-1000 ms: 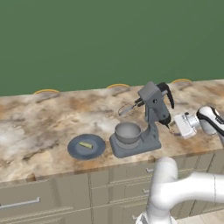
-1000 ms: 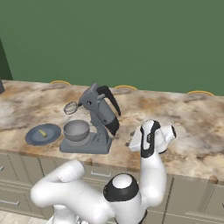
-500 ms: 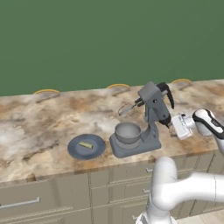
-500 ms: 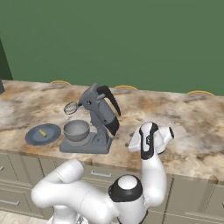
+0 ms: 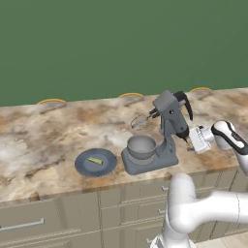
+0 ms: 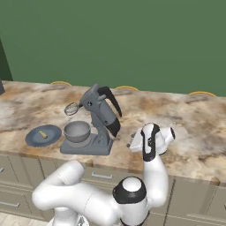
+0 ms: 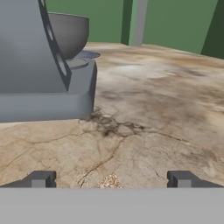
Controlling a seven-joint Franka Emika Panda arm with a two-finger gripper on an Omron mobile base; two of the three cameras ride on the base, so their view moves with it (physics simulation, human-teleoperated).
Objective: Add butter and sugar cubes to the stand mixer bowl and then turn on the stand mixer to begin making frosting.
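Where the marbled tan-and-brown stone worktop (image 5: 43,140) runs along a green wall, the stand mixer (image 5: 162,133) stands on it: matte dark grey, with a flat rectangular base, an upright neck, and a boxy head tilted up and back. A wire whisk (image 5: 140,121) juts from the head, and a black curved piece arcs over the head's rear.

On the base sits the stand mixer bowl (image 5: 141,146), round, deep and cup-shaped, in smooth silvery-grey metal, mouth upward.

The gripper (image 7: 111,179) hovers low over the worktop just beside the mixer's base, on the side away from the bowl. Its jaws stand wide apart, with nothing between them and touching nothing. In the hand view its two small dark fingertips (image 7: 43,178) rise at the bottom, bare veined stone lies between them, the base's blunt grey corner sits ahead and off to one side of them, and the bowl's rounded wall (image 7: 70,33) shows beyond.

Past the mixer from the jaws, well apart from them, a flat round blue-grey plate (image 5: 82,164) lies on the worktop. On it rests the butter (image 5: 95,161), a small pale yellow rectangular stick lying flat, its long axis running slantwise across the plate.
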